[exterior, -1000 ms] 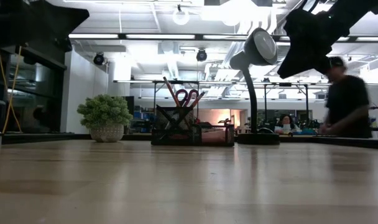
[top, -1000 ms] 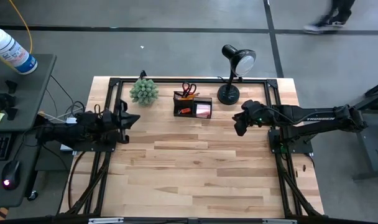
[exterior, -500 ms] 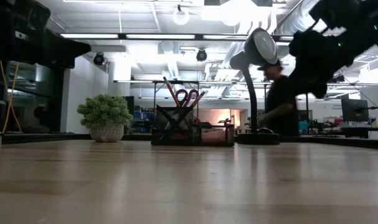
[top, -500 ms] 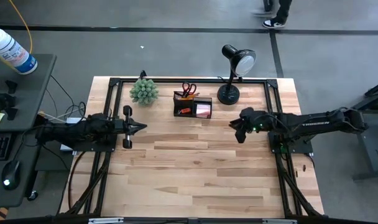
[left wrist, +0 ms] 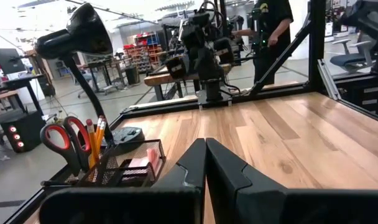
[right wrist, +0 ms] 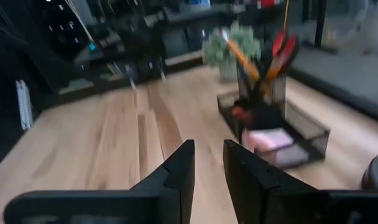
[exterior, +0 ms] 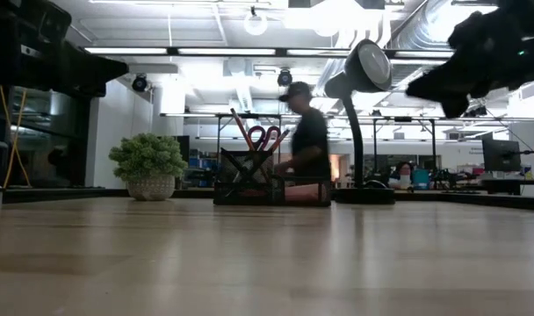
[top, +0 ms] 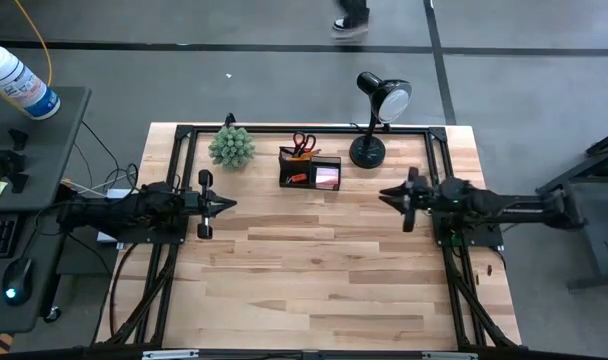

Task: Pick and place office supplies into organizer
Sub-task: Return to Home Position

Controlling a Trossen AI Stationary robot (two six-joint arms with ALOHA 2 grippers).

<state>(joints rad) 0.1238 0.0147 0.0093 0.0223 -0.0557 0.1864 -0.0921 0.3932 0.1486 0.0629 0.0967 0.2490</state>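
Observation:
The black mesh organizer (top: 310,169) stands near the table's far edge. Red-handled scissors (left wrist: 59,139) and orange pencils (left wrist: 98,132) stick up out of its taller cup section. A pink sticky-note pad (top: 327,178) and a small orange bit (top: 296,179) lie in the lower compartment. My left gripper (top: 227,203) hovers shut at the table's left side, pointing right, well short of the organizer. My right gripper (top: 384,192) hovers level at the right side, pointing left, its fingers (right wrist: 184,167) a narrow gap apart and holding nothing.
A green spiky plant ball (top: 231,147) sits left of the organizer and a black desk lamp (top: 375,120) right of it, both at the far edge. The wooden tabletop (top: 314,270) spreads bare between and in front of the arms. A person (exterior: 306,145) walks behind the table.
My right gripper has tipped up from pointing downward to level and its arm has drawn back toward the table's right edge. My left gripper has reached a little to the right and rolled about its own axis, then kept still. A person has crossed the room behind.

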